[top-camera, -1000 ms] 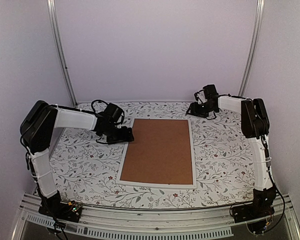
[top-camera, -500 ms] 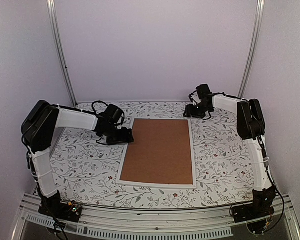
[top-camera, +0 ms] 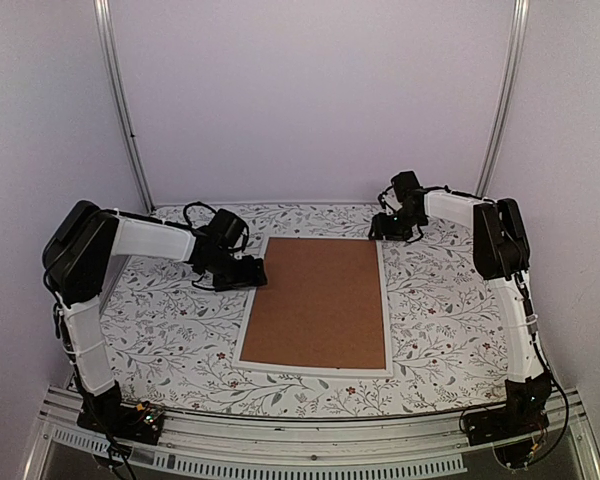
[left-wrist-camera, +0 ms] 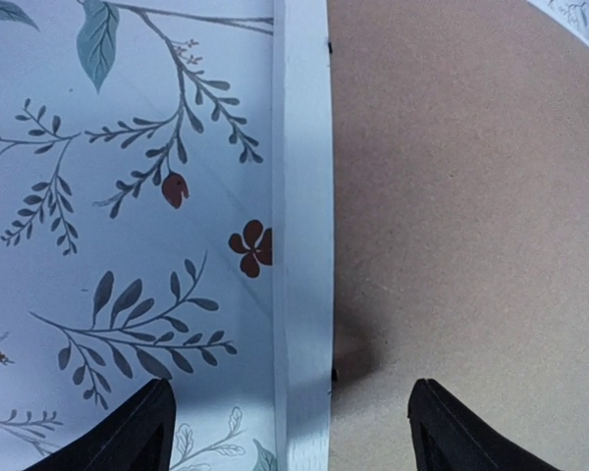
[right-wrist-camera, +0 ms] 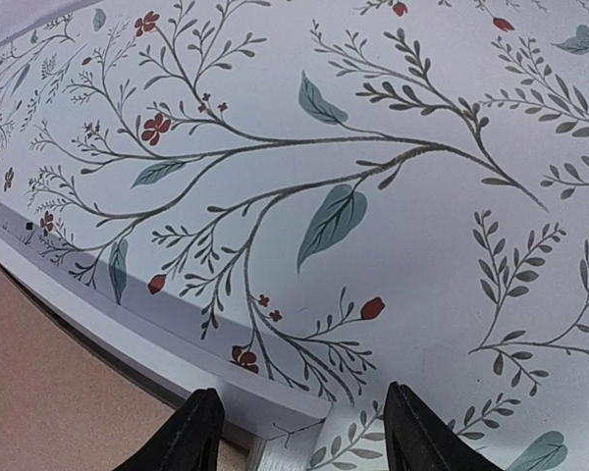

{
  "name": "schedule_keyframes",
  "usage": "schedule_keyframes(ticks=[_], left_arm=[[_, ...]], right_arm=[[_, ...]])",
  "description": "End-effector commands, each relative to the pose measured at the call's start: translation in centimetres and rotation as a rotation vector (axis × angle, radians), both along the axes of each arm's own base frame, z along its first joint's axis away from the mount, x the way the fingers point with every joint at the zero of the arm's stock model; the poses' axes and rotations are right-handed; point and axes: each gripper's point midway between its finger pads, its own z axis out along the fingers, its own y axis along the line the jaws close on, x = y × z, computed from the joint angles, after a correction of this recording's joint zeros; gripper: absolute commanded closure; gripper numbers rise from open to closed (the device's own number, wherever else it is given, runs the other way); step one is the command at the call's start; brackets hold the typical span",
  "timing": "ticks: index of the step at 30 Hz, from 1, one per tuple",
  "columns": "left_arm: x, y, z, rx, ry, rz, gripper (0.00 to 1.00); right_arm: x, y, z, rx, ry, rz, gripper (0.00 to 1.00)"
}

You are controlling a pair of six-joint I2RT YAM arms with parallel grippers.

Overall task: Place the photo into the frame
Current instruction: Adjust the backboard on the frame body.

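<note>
Frame [top-camera: 315, 367] lies flat at table [top-camera: 170, 320] centre, brown backing board [top-camera: 320, 300] filling it. Left gripper [top-camera: 258, 270] sits at its 10 o'clock edge, jaws wide astride the white rim. Right gripper [top-camera: 377, 228] is at the 1 o'clock corner, jaws also wide.

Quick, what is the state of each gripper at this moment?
Left gripper: open, holding nothing, over the rim of the frame.
Right gripper: open, holding nothing, over a corner of the frame.
</note>
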Motion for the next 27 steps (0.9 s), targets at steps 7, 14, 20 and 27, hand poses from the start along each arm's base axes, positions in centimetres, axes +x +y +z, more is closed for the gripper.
schedule_keyframes(ticks=[7,14,20,27], left_arm=[[0.1,0.7,0.0,0.0,-0.006,0.016,0.16],[-0.1,0.9,-0.3,0.008,-0.001,0.019,0.16],[-0.1,1.0,-0.4,0.01,0.001,0.021,0.16],[0.0,1.1,0.3,0.011,-0.013,0.02,0.16]], right_arm=[[-0.9,0.4,-1.1,-0.02,0.04,0.018,0.41],[-1.5,1.0,-0.9,0.014,0.061,0.042,0.41],[-1.8,1.0,-0.7,0.016,0.07,0.048,0.41],[-1.6,0.3,1.1,0.056,0.05,0.002,0.4]])
